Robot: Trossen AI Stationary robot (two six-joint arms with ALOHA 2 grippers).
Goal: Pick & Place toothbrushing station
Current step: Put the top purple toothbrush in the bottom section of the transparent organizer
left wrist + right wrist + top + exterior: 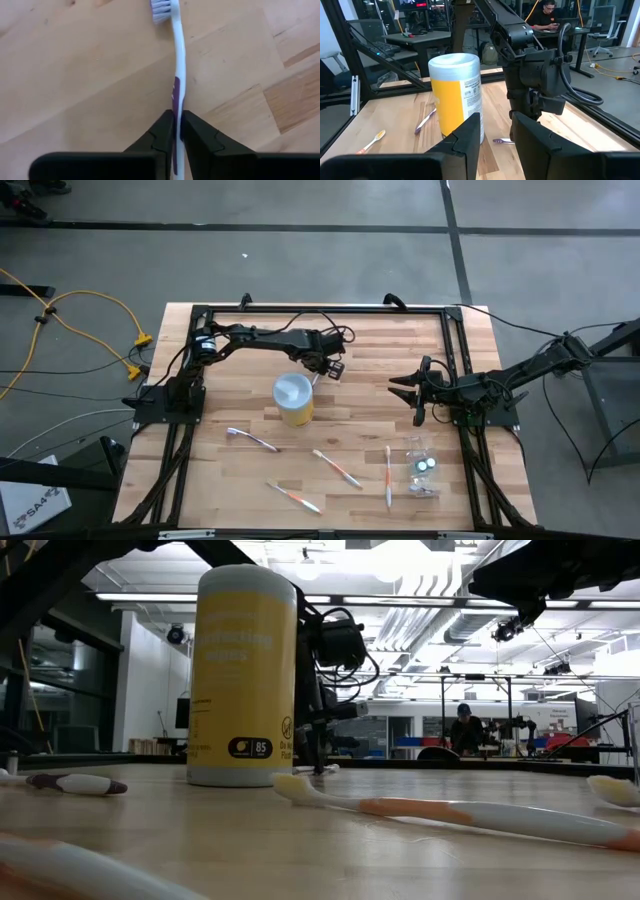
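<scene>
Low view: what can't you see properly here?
- Yellow canister: label wording blurred.
- Left end effector and the white-and-purple toothbrush it grips: partly hidden behind the canister.
- Nearest toothbrush: blurred, cut off by the bottom-left edge.
- Teal-capped bottles: outside this view, tiny in the high view.

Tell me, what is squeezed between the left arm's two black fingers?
A white toothbrush with a purple stripe sits between the left gripper's fingers, lying on the wooden table. The left wrist view shows it.
</scene>
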